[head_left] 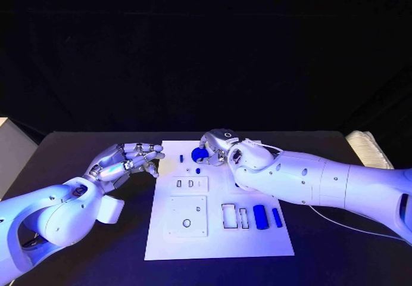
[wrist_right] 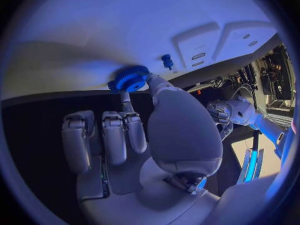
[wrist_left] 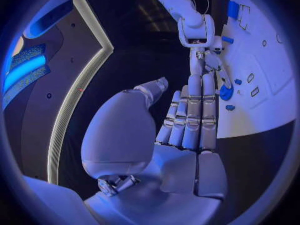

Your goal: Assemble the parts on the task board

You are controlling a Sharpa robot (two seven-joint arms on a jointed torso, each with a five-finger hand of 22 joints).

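Task board (head_left: 219,238) sits centre frame in head view, white plate on black table (head_left: 77,149), several sockets and slots cut in it. Right hand (head_left: 221,147) is at upper middle of frame over the board's far end, fingertips pinching a round blue gear (head_left: 200,154); right wrist view shows the gear (wrist_right: 130,78) toothed, caught between thumb tip and a finger, right at the board surface, other fingers curled. Whether it's already seated or just above the surface, cannot tell. Small blue peg (wrist_right: 167,61) stands just beside the gear on the board. Left hand (head_left: 128,162) is at left of centre by the board's left edge, fingers close together and mostly straight, holding nothing, tips well above the board, not touching it. Two blue oblong parts (head_left: 260,217) lie in the lower right area of the board, next to a white rectangular frame slot. Step in hand looks like placing the gear at the far end, early to mid task since other parts still look loose. Next move likely needs gear lined up on its post, pressed down flat, then release without dragging it; tilt or nudging the nearby peg is the risk
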